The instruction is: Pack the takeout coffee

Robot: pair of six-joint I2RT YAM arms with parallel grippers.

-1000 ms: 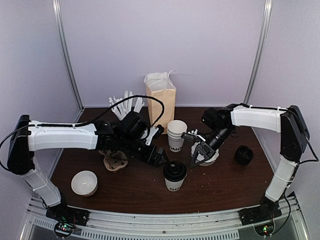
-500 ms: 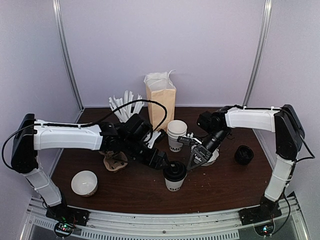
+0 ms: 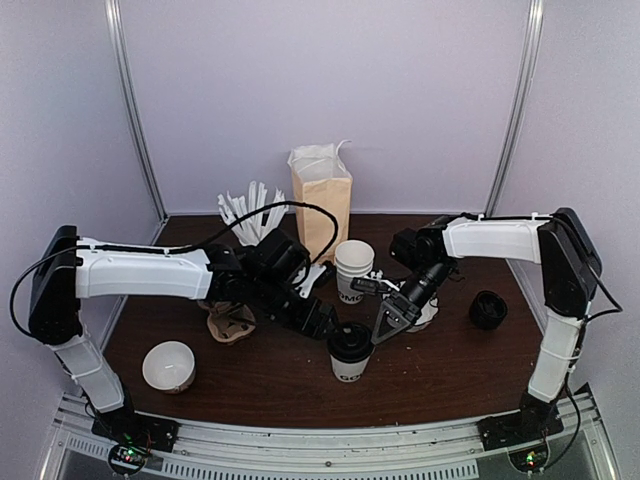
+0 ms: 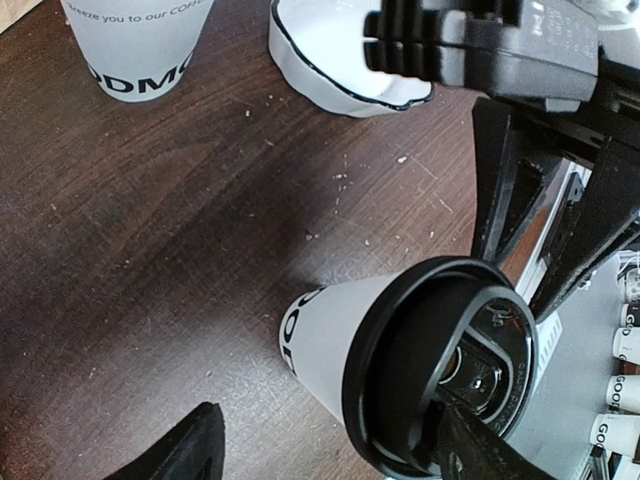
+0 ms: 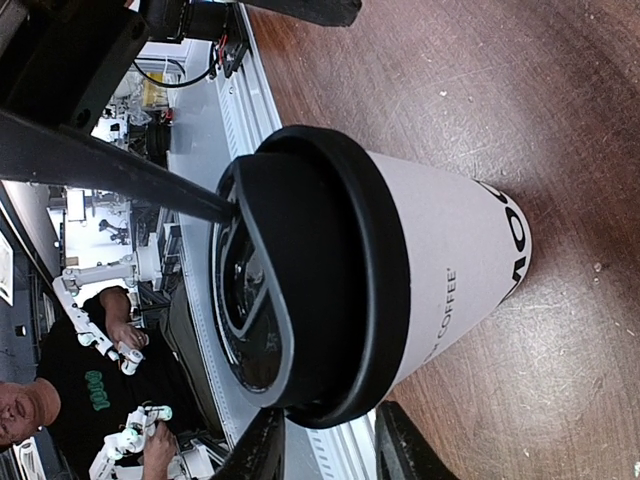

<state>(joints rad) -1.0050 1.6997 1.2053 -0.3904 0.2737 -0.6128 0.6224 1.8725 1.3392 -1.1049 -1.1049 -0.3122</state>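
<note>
Well in front of the bag (image 3: 322, 200), the coffee (image 3: 350, 352) stands upright on the counter (image 3: 250, 380); left fingers (image 4: 190, 452) gape wide, one at its lid and the other off to the side, likely to steady it, while right fingers (image 5: 262, 448) sit narrow at the rim of its lid (image 5: 300, 290), grip unclear.

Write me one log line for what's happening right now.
takeout coffee: upright, lidded | left tool: open, one finger at lid, other off to the side | right tool: at lid rim, grip unclear
</note>
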